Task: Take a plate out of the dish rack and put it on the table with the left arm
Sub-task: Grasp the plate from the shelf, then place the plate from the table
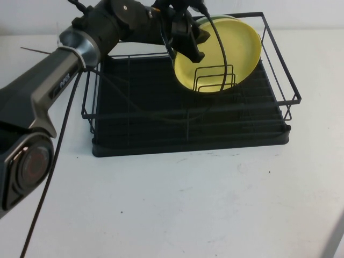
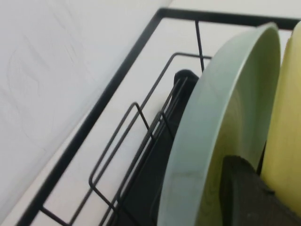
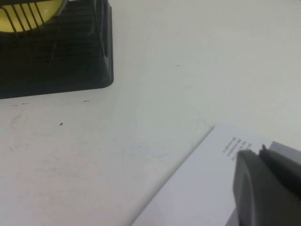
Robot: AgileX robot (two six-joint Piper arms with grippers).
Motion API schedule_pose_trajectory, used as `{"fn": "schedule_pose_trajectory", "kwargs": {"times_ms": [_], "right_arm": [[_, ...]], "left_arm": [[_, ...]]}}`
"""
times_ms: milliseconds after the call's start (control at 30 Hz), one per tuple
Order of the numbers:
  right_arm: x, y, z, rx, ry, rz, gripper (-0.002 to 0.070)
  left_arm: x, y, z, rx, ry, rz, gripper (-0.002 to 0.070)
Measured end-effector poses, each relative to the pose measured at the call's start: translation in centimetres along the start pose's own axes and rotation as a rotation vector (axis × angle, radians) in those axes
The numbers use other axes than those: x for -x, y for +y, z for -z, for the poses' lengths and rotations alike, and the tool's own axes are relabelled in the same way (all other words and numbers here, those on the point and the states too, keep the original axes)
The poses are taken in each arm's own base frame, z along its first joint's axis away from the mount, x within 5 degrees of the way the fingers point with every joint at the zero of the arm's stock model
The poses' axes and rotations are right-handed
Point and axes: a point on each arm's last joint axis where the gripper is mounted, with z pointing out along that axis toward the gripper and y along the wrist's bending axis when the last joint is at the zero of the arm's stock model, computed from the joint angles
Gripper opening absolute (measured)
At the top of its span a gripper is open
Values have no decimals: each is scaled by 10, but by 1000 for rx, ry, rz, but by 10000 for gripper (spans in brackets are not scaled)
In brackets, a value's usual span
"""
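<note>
The yellow plate (image 1: 231, 48) stands on edge among the wire dividers at the back right of the black dish rack (image 1: 188, 115). A pale mint-green plate (image 1: 226, 17) stands right behind it. My left gripper (image 1: 191, 45) is at the yellow plate's left rim and looks shut on it. In the left wrist view one black finger (image 2: 244, 193) sits between the mint-green plate (image 2: 211, 141) and the yellow plate (image 2: 284, 117), against the yellow one. My right gripper (image 3: 260, 149) is shut and empty, low over the white table (image 1: 188, 204), away from the rack.
The rack's raised wire frame (image 1: 282, 70) surrounds the plates. My left arm (image 1: 64, 70) and its black cable (image 1: 54, 172) cross the table's left side. A white printed sheet (image 3: 202, 188) lies under my right gripper; the rack's tray corner (image 3: 101, 70) is nearby.
</note>
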Motion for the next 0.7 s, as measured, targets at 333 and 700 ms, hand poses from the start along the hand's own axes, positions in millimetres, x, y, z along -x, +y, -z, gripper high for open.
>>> {"fn": "schedule_pose_trajectory", "kwargs": {"times_ms": [333, 700], "right_arm": [[0, 0, 0, 0, 0, 0, -21], [0, 0, 0, 0, 0, 0, -20]], "left_arm": [[53, 14, 39, 22, -109, -68, 77], [125, 11, 145, -105, -177, 8, 76]]}}
